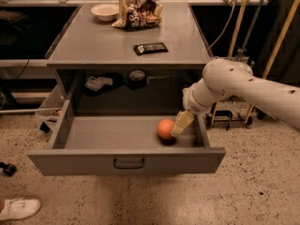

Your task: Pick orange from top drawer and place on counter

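"Starting with the hand (183, 123), where was it seen?"

"It was seen lowered inside the top drawer (126, 159), close to the drawer wall on the side from which the white arm (234, 81) reached in. It was tilted downward from the arm's wrist."

"How far was it opened, and was anything held?"

"That could not be told. Only a pale yellowish part of the hand was shown, and nothing was seen lifted by it."

"Where was the orange (165, 129) found?"

"It was found resting on the drawer floor, right against the hand, on the side turned toward the drawer's middle. Whether it was gripped or touched could not be made out."

"How was the drawer placed?"

"It was pulled well out, with its front panel and small dark handle (128, 163) nearer the camera than the hand."

"And the counter (93, 43)?"

"It was seen above and beyond the hand. A dark flat packet (150, 48) was laid on it, nearest the hand. Farther back a crumpled snack bag (138, 12) and a white bowl (105, 11) were set side by side. In the shadowed back of the drawer, behind the hand, a dark round object (137, 76) was noted. A white shoe (18, 208) was seen on the speckled floor, well apart from the hand."
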### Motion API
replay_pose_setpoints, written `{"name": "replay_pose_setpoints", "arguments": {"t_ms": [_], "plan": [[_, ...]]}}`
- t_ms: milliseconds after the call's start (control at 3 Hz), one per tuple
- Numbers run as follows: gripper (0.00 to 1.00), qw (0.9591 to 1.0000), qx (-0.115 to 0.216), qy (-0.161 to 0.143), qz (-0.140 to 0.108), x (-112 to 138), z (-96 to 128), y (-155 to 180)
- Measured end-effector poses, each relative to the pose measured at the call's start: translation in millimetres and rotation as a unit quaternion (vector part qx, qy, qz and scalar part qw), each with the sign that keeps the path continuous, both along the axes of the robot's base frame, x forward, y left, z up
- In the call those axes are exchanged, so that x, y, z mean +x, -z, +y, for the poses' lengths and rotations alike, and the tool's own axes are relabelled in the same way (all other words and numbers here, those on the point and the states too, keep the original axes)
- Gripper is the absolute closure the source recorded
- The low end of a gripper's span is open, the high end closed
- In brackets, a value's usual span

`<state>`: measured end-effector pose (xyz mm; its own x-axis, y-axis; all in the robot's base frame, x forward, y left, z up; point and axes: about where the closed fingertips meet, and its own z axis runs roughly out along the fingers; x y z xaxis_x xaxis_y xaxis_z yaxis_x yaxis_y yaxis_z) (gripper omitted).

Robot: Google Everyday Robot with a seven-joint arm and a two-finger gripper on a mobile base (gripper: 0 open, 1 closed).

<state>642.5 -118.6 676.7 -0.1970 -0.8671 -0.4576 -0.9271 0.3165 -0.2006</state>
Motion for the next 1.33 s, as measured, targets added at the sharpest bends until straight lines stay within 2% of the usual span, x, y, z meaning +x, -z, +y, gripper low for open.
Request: {"name": "replay_pose_setpoints", "arguments": {"t_ms": [667,1000,1333], "plan": [[0.0,1.0,-0.008,-0.005,0.002,0,4,4],[0.0,0.999,-0.008,-0.041,0.015,-3,21,24],[0.0,0.9964,-0.01,-0.079,0.028,-6,36,43]]}}
